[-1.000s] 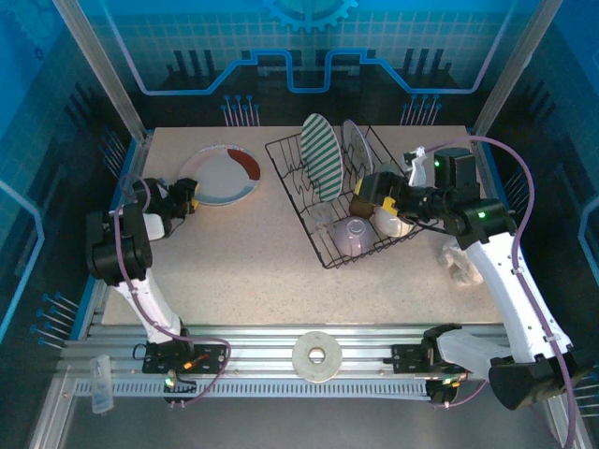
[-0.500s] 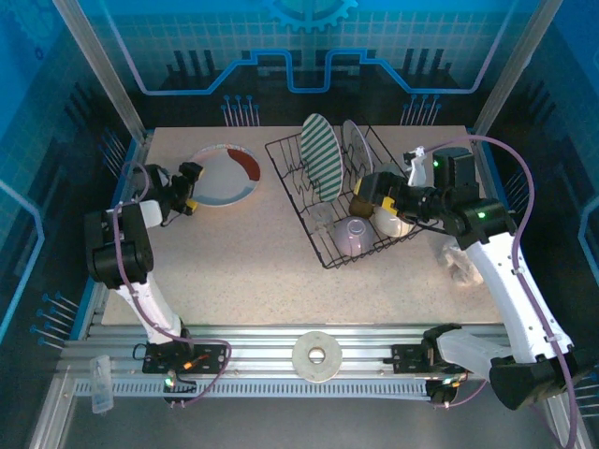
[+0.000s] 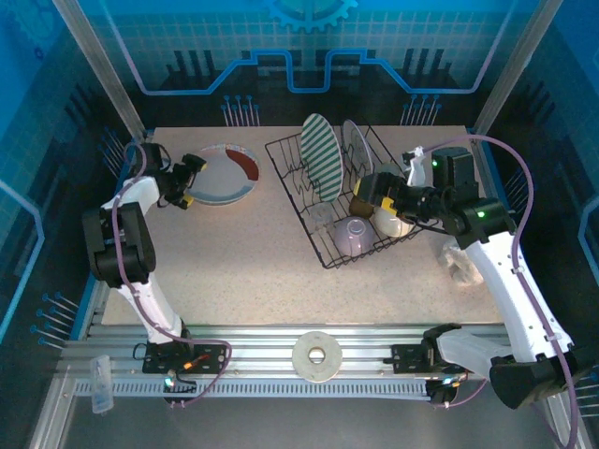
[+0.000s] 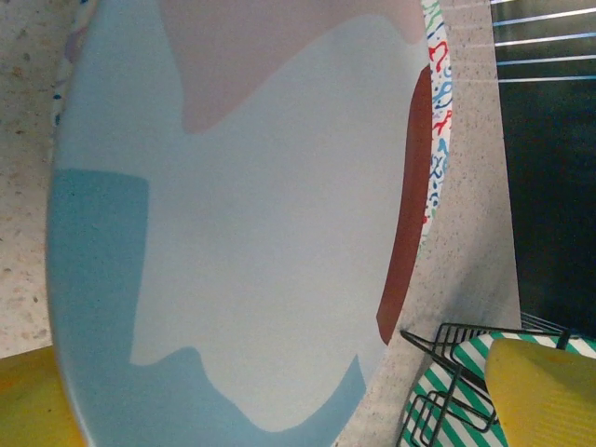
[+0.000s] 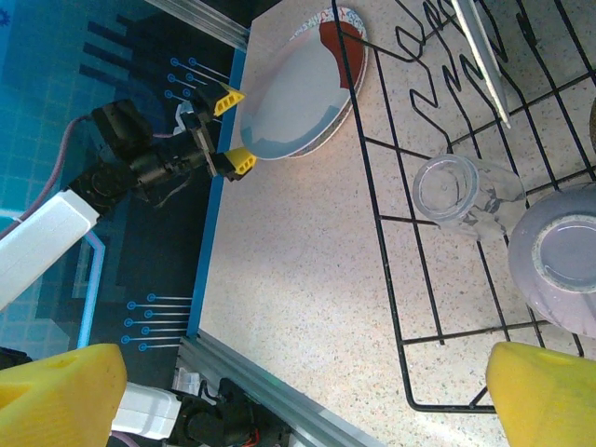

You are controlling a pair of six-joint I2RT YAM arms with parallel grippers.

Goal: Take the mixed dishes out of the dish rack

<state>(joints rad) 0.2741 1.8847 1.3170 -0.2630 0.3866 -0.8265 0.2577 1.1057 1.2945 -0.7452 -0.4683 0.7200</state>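
Left tool [image 3: 193, 180] wide at rim of round glossy plate [image 3: 225, 173] on speckled table [image 3: 243, 267]; right tool [image 3: 384, 194] wide over black wire rack [image 3: 292, 182].

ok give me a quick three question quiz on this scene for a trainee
1. True or false: the striped plate stands on edge in the rack.
2. Where is the red-rimmed plate? A) in the rack B) on the table, left of the rack C) under the rack
3. Fill in: the left gripper's jaws stand ____ at the red-rimmed plate's edge.
Key: 1 true; 2 B; 3 open.
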